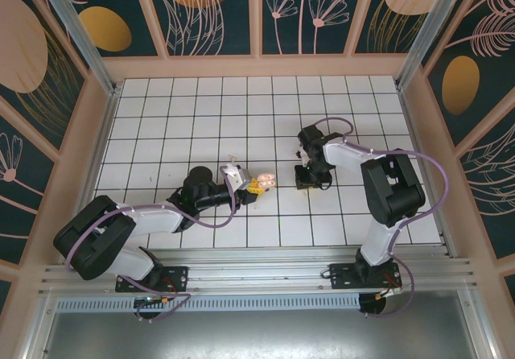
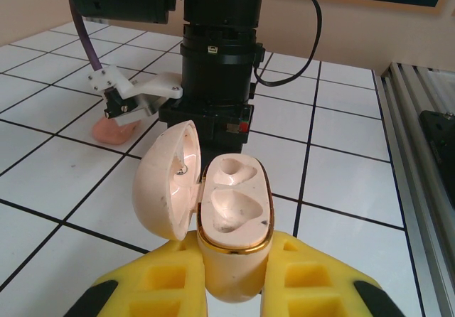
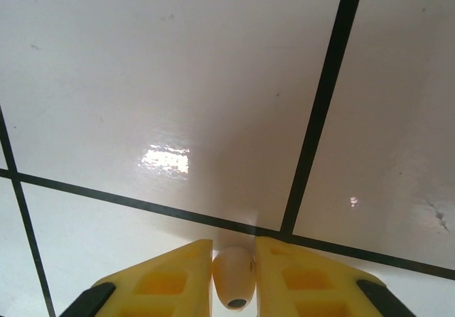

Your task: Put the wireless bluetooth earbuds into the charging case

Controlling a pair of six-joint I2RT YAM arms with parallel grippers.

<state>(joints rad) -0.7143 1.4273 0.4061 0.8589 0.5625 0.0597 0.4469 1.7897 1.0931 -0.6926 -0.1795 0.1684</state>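
My left gripper [image 2: 234,249] is shut on the lower half of a pale beige charging case [image 2: 234,210] with a gold rim. The case's lid [image 2: 165,182] hangs open to the left, and both wells are empty. In the top view the case [image 1: 266,180] is held just left of the right arm. My right gripper [image 3: 233,251] is shut on a pale beige earbud [image 3: 233,278], close above the white tile. From above, the right gripper [image 1: 311,179] points down at the floor about one tile right of the case.
The right arm's black wrist [image 2: 217,54] stands right behind the open case. A coral-pink rounded piece [image 2: 112,129] lies on the tile beneath a white bracket [image 2: 138,89]; I cannot tell whether it is a case or an earbud. Wooden walls [image 1: 257,65] ring the tiled floor.
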